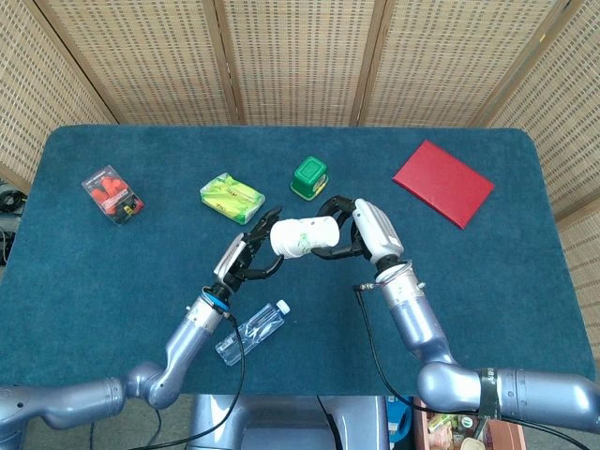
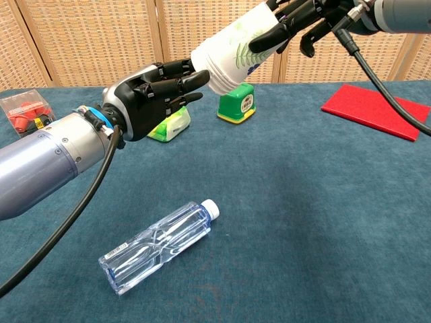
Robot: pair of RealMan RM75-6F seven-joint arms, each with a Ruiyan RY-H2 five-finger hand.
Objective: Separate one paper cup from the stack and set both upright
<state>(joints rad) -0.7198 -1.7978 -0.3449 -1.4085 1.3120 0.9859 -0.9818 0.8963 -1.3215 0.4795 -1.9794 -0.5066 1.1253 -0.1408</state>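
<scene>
A white paper cup stack [image 1: 304, 234] with a green leaf print is held sideways in the air, its rim pointing left. My right hand [image 1: 352, 232] grips it around the base end; in the chest view the cup stack [image 2: 236, 47] runs up to the right hand [image 2: 300, 20] at the top. My left hand [image 1: 248, 251] is just left of the cup's rim, fingers stretched toward it. In the chest view the left hand [image 2: 151, 91] has its fingertips [image 2: 195, 79] touching the rim, holding nothing.
A clear plastic bottle [image 1: 251, 332] lies near the table's front edge, also low in the chest view as the bottle [image 2: 160, 246]. Behind sit a green box [image 1: 309, 177], a yellow-green packet [image 1: 232, 196], a red-orange package [image 1: 112, 192] and a red book [image 1: 442, 182].
</scene>
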